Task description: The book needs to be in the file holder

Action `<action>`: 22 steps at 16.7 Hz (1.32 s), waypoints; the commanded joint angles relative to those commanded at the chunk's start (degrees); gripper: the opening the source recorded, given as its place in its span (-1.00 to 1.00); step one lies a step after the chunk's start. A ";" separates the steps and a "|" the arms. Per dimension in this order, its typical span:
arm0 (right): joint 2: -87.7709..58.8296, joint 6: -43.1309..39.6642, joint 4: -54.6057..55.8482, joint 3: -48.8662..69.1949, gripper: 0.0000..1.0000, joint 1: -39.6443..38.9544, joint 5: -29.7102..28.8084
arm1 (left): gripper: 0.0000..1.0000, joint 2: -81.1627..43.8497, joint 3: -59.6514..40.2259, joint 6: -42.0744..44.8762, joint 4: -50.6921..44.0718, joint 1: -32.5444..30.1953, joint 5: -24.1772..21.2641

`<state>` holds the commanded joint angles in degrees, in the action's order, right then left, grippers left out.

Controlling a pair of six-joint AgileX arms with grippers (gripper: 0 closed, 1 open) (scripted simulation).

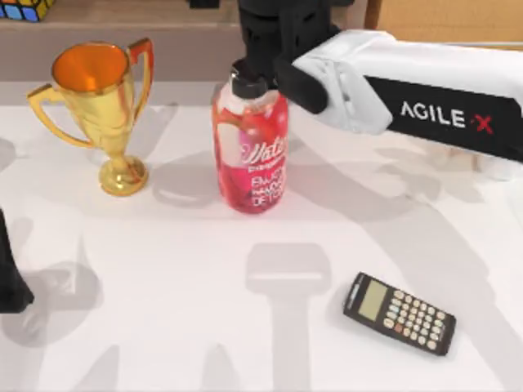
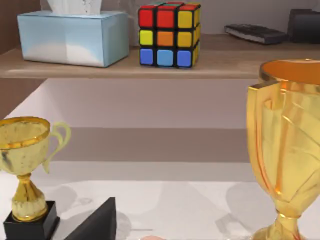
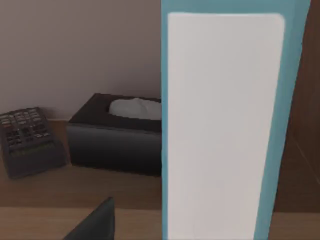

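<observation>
The book [image 3: 220,130], a tall white upright slab with a blue edge, stands close in front of my right wrist camera, its lower end cut off by the frame. My right arm [image 1: 392,98] reaches from the right across the back of the table to the shelf behind the red bottle [image 1: 250,151]; its black wrist [image 1: 274,37] hangs over the shelf. Whether the right gripper [image 3: 95,222] touches the book cannot be told. The file holder is out of view. My left arm [image 1: 10,282] is parked at the table's left edge.
A gold trophy [image 1: 102,98] stands at the back left and a black calculator [image 1: 399,313] lies at the front right. On the shelf are a black tissue box [image 3: 115,132], a dark keypad device [image 3: 30,140], a blue tissue box [image 2: 72,37] and a colour cube [image 2: 169,35]. A small trophy [image 2: 27,170] stands further left.
</observation>
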<state>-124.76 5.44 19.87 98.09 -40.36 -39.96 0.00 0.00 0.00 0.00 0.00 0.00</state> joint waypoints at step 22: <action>-10.91 -1.05 -1.00 11.53 1.00 1.24 -0.94 | 1.00 0.00 0.00 0.00 0.00 0.00 0.00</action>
<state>-135.67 4.39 18.87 109.62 -39.12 -40.90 0.00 0.00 0.00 0.00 0.00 0.00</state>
